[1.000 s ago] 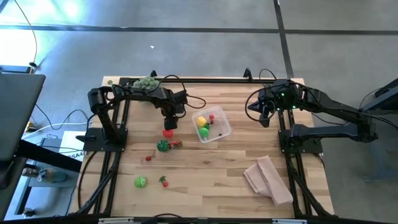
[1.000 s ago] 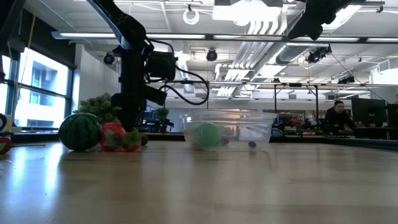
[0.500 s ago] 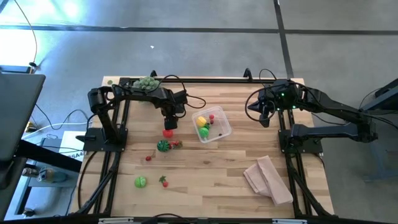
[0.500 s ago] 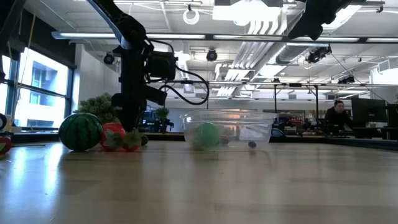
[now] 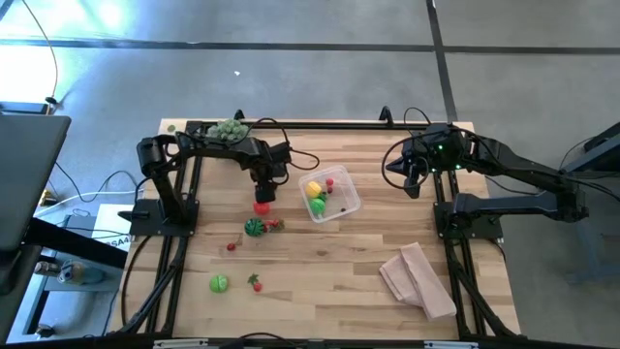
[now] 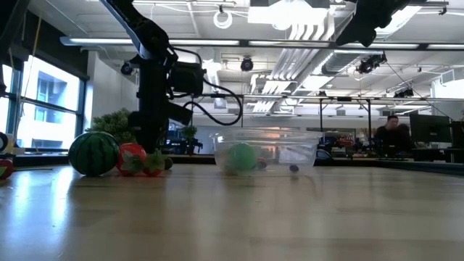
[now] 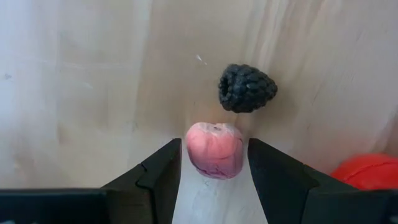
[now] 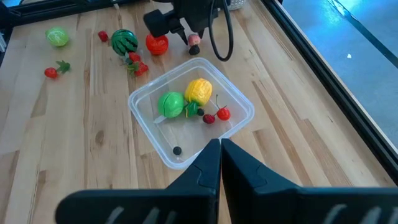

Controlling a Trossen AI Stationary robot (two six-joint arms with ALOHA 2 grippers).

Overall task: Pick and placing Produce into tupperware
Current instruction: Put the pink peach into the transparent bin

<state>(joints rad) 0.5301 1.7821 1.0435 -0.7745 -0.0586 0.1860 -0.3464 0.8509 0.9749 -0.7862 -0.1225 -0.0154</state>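
Left gripper low over the table, just left of the tupperware; fingers part open around a small pink fruit, a dark berry lying just beyond it. Tupperware sits toward the table's far edge, near mid-width (holding a yellow piece, a green one, cherries). Right gripper closed, raised near the far right corner. Watermelon and other produce lie loose toward the left edge.

Writing on the table: I can read none.
Labels on the arms or box: none readable.
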